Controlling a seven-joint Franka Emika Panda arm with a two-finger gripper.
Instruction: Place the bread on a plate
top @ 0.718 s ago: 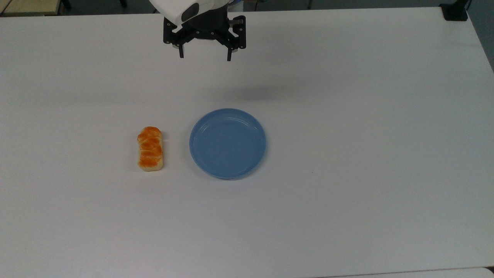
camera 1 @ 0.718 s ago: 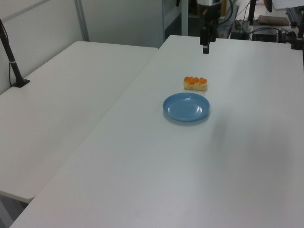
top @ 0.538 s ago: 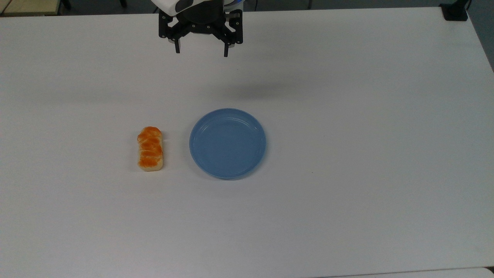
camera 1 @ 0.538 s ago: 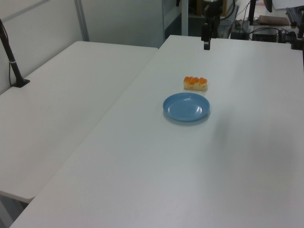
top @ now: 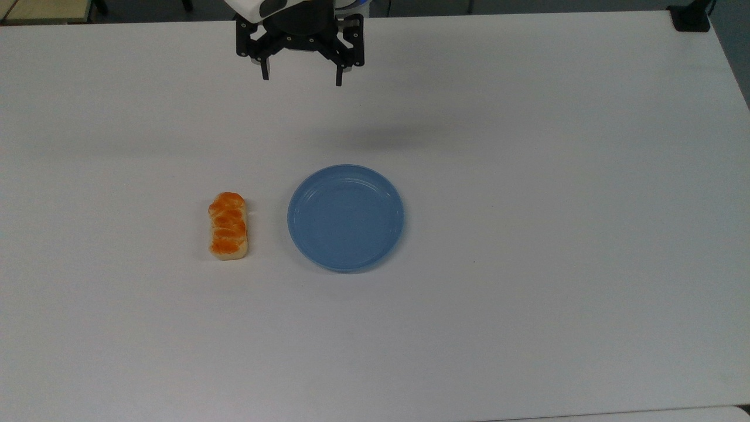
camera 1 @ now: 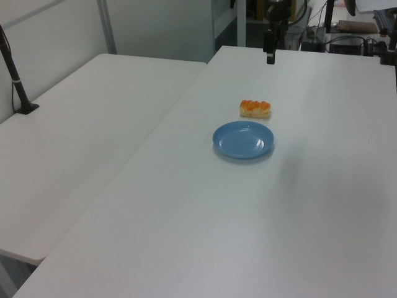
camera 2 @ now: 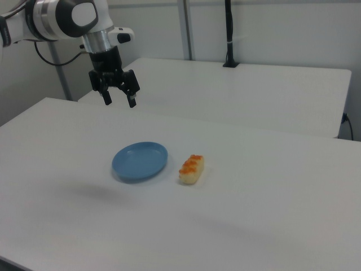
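The bread point(top: 228, 226), a small loaf with an orange-brown glazed top and cream sides, lies on the white table just to the top view's left of the light-blue plate point(top: 345, 217). The plate holds nothing. In the left view the bread point(camera 1: 255, 108) sits just behind the plate point(camera 1: 244, 139); in the right view the bread point(camera 2: 192, 169) lies to the right view's right of the plate point(camera 2: 140, 161). My gripper point(top: 300, 78) hangs open and empty above the table's far edge, well away from both; its black fingers point(camera 2: 131, 102) point down.
The white table point(top: 527, 176) stretches wide around the two things. A second white table point(camera 1: 80, 149) adjoins it on the left view's left, with a black post point(camera 1: 13, 77) clamped to it. A black clamp point(top: 691, 17) sits at the top view's upper right corner.
The gripper has drifted a little toward the top view's upper left, staying open. Bread and plate have not moved.
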